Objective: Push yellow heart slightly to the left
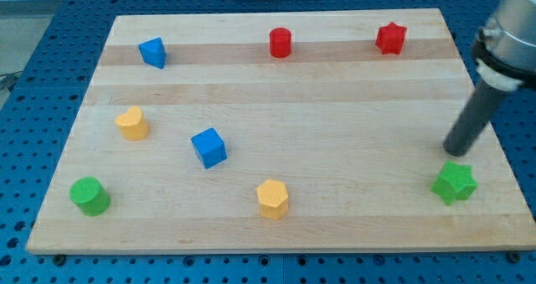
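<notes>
The yellow heart lies on the wooden board at the view's left. My tip is far from it at the view's right, just above the green star, apart from the heart by most of the board's width.
A blue cube sits right of the heart. A yellow hexagon is at bottom centre, a green cylinder at bottom left. A blue block, a red cylinder and a red star lie along the top.
</notes>
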You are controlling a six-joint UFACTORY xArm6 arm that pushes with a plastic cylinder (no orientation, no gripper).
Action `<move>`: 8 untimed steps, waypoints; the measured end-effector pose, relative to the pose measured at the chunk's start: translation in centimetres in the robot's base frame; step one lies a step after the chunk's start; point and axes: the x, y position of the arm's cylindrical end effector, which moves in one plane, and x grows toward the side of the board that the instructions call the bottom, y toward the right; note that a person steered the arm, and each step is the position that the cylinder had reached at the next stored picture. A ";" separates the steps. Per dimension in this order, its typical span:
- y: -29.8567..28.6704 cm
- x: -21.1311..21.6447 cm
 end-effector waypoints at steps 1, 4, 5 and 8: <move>-4.7 -1.0; -17.8 -1.0; -20.5 -1.0; -28.7 -2.2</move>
